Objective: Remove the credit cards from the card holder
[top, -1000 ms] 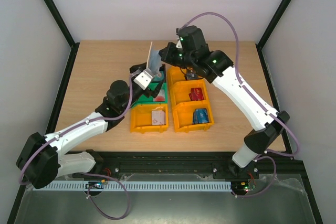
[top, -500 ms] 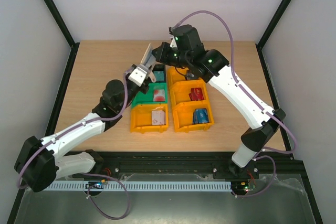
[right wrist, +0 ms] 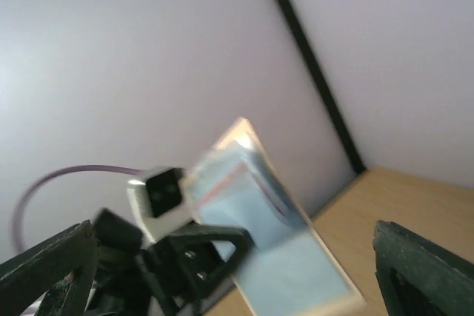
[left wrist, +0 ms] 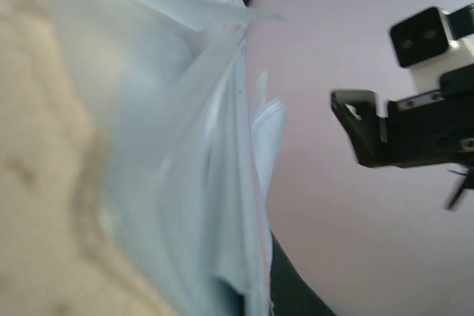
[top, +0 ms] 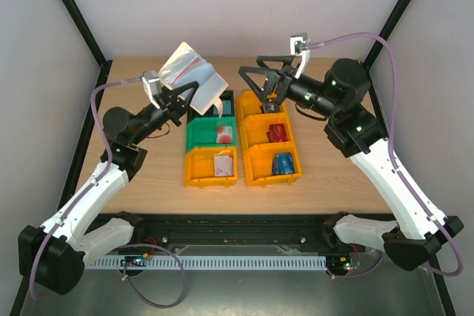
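Card holder (top: 194, 75) is up in the air, tilted, over the far-left part of the table (top: 141, 175) and just beside the bins. Its lower edge is pinched between the pressed-together jaws of the left gripper (top: 185, 96). Across from it, the right gripper (top: 252, 72) hangs apart from the holder, jaws spread wide and nothing between them. Down below, a red card (top: 278, 132) and a blue card (top: 283, 163) lie in the orange bin (top: 248, 175).
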